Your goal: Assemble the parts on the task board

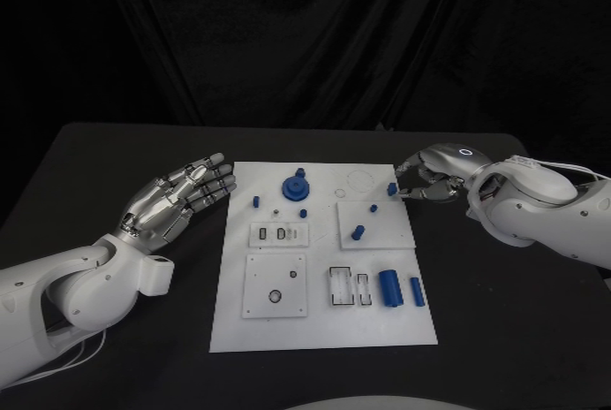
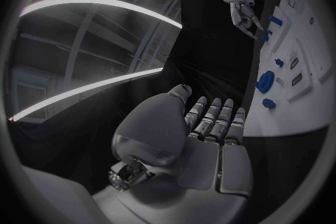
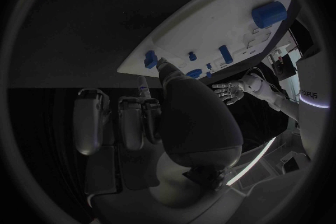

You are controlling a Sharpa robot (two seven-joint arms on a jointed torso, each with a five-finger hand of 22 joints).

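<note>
Black table [image 1: 115, 163] carries the white board [image 1: 325, 326], where the right hand [image 1: 426, 182] is beside a small blue peg [image 1: 392, 189] at its far right edge, liable to slip, while the left hand [image 1: 178, 202] hovers open-fingered beside the board.

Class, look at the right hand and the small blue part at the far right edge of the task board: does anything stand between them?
Nothing visible does. The right hand is already at the small blue part, fingertips beside it at the task board edge.
</note>
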